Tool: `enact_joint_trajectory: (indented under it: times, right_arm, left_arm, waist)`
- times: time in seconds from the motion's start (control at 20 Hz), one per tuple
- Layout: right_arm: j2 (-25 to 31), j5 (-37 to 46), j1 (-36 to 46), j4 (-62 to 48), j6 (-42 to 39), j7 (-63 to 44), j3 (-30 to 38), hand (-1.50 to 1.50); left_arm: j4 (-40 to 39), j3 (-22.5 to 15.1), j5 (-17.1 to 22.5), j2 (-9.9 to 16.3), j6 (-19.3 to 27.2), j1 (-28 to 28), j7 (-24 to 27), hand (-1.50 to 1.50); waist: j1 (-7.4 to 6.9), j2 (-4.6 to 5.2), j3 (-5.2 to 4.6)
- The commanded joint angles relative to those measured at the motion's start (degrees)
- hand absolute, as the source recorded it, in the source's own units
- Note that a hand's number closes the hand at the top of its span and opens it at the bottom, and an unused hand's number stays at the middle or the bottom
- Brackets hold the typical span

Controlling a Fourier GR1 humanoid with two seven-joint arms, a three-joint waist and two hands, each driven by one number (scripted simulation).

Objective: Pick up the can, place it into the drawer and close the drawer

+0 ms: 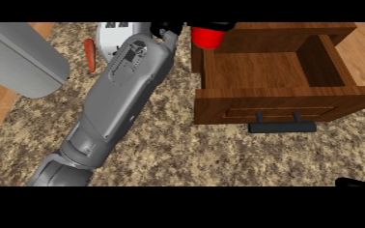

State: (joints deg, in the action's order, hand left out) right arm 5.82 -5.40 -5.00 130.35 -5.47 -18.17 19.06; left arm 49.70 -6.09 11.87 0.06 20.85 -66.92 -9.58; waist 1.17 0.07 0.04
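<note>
Left robot hand [170, 29] clasping red can [207, 37] at back left corner of open drawer [274, 72]
Can partly cut off at top edge, above drawer's left wall; right robot hand [349, 182] barely visible bottom right, fingers impossible to tell; speckled surface [185, 154] below

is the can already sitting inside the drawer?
No. The red can is above the open drawer's back-left corner, at the left hand.

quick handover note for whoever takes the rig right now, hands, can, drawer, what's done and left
Left robot hand: at the view's top edge, mostly cut off, apparently holding the red can above the drawer's back left corner.
Right robot hand: only a tip shows at the lower right; state unclear.
Drawer: open, nothing inside yet.
Done: can picked up.
Left: lower the can in, release, push the handle shut.
</note>
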Motion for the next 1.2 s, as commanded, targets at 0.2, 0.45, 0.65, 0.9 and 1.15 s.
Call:
enact_joint_trajectory:
  times: [0.2, 0.45, 0.65, 0.9, 1.15]
  right_arm:
    - [2.2, -0.8, 3.9, -5.1, -0.4, 1.8, 1.9, -1.50]
    - [2.1, 1.2, 7.1, -1.6, 2.3, -3.7, -0.6, -1.50]
    - [1.6, -1.6, 4.1, 1.3, 1.1, -4.9, -0.1, -1.50]
    - [2.4, 1.6, 8.3, -3.8, 1.5, -1.6, -1.4, -1.50]
    - [3.2, 0.7, 8.6, -3.1, 1.6, -4.2, -1.0, -1.50]
  left_arm:
    - [-10.3, -2.7, 3.9, -0.1, 4.8, -14.7, -4.3, 1.50]
    - [-17.3, -5.8, 8.4, -0.1, 4.6, -16.9, -0.1, 1.50]
    - [-22.2, -6.0, 9.3, -0.1, 5.5, -20.9, -0.3, 1.50]
    - [-26.9, -8.2, 11.6, -0.1, 6.7, -23.4, 2.4, 1.50]
    - [-29.9, -9.7, 12.6, -0.1, 10.7, -25.4, 2.8, -1.50]
  waist:
    - [0.95, 0.30, 0.05]
    - [1.81, 0.52, 0.03]
    - [2.55, 0.56, 0.06]
    - [3.60, 1.30, 0.15]
    - [3.65, 1.16, 0.12]
